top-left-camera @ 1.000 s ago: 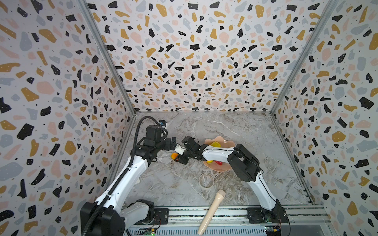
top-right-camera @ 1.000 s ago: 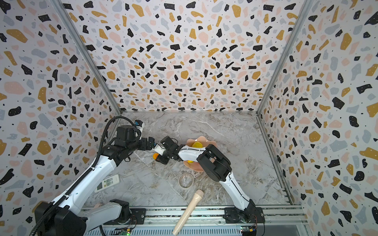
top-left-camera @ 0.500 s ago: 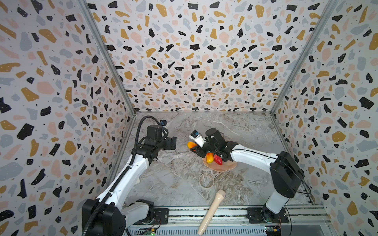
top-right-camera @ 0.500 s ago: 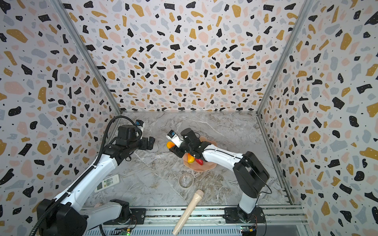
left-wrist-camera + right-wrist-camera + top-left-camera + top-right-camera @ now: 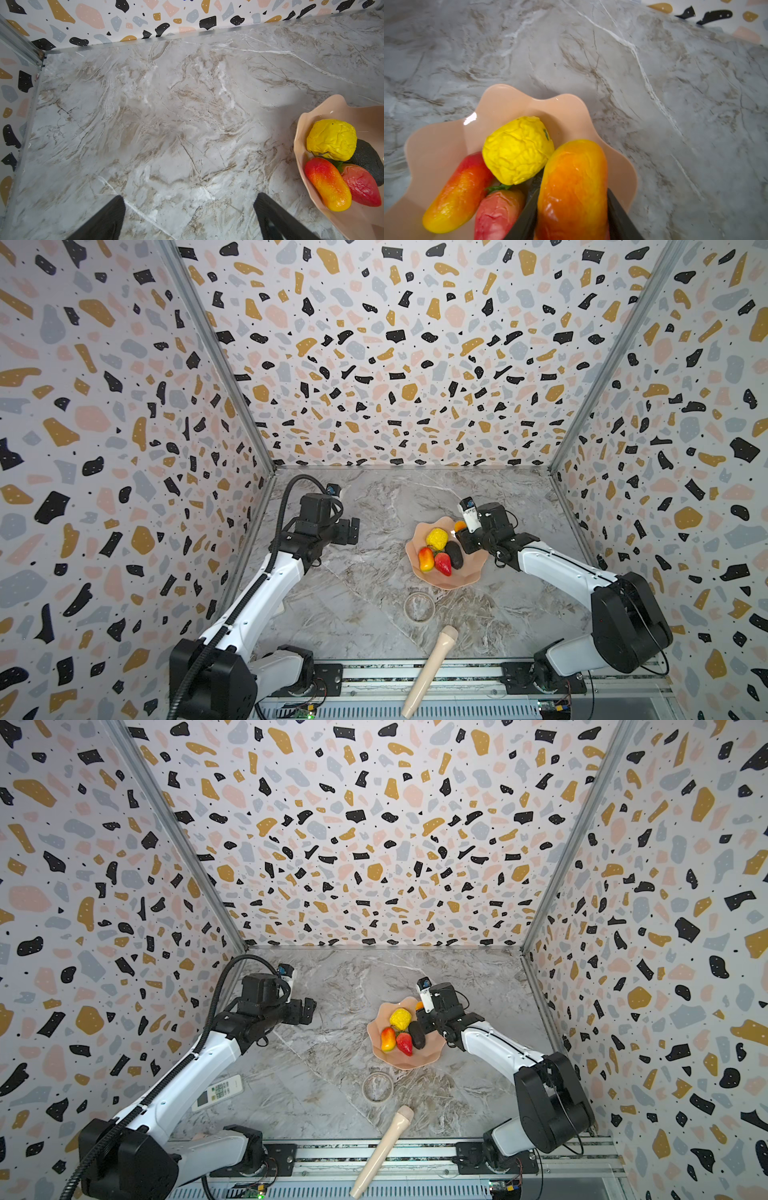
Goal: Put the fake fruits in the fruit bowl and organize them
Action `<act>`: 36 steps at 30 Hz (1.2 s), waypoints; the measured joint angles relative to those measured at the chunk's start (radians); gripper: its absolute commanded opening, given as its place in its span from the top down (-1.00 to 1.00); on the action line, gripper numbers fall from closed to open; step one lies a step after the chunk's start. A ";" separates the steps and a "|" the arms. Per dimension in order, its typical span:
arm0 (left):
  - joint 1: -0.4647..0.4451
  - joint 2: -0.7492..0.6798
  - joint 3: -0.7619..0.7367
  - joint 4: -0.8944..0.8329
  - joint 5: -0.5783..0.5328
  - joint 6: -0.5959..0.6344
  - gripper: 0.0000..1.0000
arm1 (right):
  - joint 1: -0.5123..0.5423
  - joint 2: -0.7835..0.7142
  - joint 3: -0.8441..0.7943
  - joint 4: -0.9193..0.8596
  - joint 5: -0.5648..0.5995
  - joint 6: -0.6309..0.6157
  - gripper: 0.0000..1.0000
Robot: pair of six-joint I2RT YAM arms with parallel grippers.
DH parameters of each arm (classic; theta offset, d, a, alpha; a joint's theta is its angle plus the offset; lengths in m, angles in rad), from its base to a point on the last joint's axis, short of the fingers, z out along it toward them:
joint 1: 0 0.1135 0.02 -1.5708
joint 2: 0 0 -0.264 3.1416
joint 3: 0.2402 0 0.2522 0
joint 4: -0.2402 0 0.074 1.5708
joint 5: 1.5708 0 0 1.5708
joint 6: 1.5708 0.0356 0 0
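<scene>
The peach fruit bowl [image 5: 469, 577] [image 5: 432, 1057] sits right of centre in both top views. In it lie a yellow lemon [image 5: 436, 538], a mango [image 5: 425, 559], a strawberry [image 5: 443, 563] and a dark avocado [image 5: 454, 554]. My right gripper [image 5: 573, 191] is shut on a second mango [image 5: 573, 176] [image 5: 459, 526], held just above the bowl's far right part, beside the lemon [image 5: 517, 153]. My left gripper [image 5: 189, 199] [image 5: 354, 531] hangs open over bare marble, left of the bowl's rim [image 5: 299, 128], with nothing between its fingers.
A clear glass ring dish [image 5: 419, 606] lies in front of the bowl. A long beige stick [image 5: 428, 672] reaches over the front rail. A white remote control [image 5: 218, 1091] lies under the left arm. Patterned walls close three sides.
The right arm has swung from the left of the bowl to its right side, carrying the mango over the bowl's far edge. The left arm has barely moved.
</scene>
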 measured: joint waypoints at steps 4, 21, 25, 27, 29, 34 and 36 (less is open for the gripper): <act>0.000 0.003 0.000 0.000 0.003 0.000 -0.99 | -0.016 0.014 -0.023 0.000 0.008 0.024 0.78; 0.000 0.003 0.000 0.000 0.003 0.000 -0.99 | -0.022 0.040 -0.057 -0.019 0.012 0.043 -0.15; 0.000 0.003 0.000 0.000 0.004 0.000 -0.99 | -0.022 0.027 -0.057 -0.026 0.013 0.040 -0.28; 0.000 0.003 0.000 0.000 0.004 0.000 -0.99 | -0.022 0.019 -0.057 -0.035 0.013 0.040 -0.35; 0.000 0.003 0.000 0.000 0.004 0.000 -0.99 | -0.022 0.012 -0.057 -0.042 0.016 0.037 -0.46; 0.000 0.006 0.001 0.010 0.004 0.000 -0.99 | -0.026 -0.032 -0.054 -0.050 0.038 0.019 -0.98; 0.000 0.014 0.004 0.030 0.002 -0.003 -0.99 | -0.037 -0.065 -0.054 -0.045 0.041 0.005 -0.99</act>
